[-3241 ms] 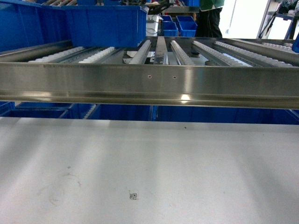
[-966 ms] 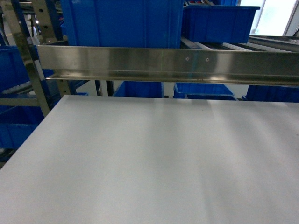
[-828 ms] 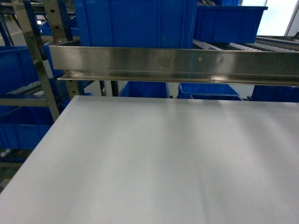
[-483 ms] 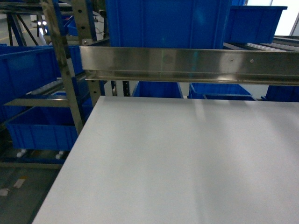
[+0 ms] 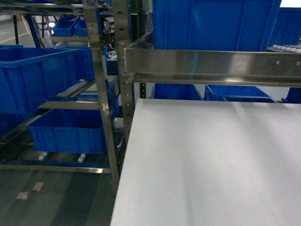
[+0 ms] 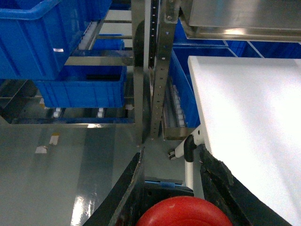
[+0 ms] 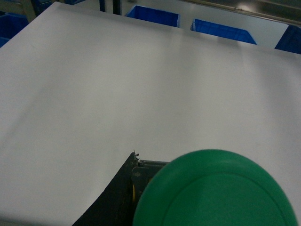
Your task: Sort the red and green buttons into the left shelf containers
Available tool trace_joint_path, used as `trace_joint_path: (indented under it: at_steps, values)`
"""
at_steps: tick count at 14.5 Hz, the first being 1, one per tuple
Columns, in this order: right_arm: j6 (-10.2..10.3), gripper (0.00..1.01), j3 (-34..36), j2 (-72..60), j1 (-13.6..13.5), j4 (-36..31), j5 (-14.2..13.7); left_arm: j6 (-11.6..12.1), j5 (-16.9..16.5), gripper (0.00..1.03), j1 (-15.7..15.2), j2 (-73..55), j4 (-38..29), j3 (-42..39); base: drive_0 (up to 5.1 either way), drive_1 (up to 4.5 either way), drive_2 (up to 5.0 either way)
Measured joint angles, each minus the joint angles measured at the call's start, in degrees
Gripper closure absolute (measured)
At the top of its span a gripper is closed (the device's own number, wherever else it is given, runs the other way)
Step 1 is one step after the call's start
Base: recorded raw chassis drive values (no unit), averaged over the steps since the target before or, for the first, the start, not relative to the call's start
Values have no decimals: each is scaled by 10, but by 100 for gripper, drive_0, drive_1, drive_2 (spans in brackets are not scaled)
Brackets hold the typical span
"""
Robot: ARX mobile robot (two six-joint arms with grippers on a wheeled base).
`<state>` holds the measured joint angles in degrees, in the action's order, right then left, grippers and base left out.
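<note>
View swung left to shelf bins (image 5: 42, 75) | my left end effector (image 6: 171, 188) grips red button (image 6: 181, 214), right end effector (image 7: 141, 188) green button (image 7: 216, 193) | carrying; next: reach bins.

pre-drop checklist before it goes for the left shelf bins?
1. Red button held in left tool: ok, cap sits between the fingers.
2. Green button held in right tool: ok by the look of it, though the cap hides the fingers.
3. Large blue bin on the left shelf in sight: ok in head and left wrist views.
4. Bin interior free to receive a button: cannot tell, only outer walls show.
5. Rack uprights clear of the left arm's path: not ok, posts stand between tool and bins.
6. Which bin takes which colour: cannot tell.
</note>
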<state>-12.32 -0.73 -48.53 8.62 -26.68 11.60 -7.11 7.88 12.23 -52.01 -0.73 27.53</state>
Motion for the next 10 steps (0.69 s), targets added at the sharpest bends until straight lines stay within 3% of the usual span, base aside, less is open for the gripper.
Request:
trace_joint_path:
  at_steps: [10]
  values:
    - [0,66,0,-1,0,1,0,0,0,71,0,0,1,0,-502,244,244]
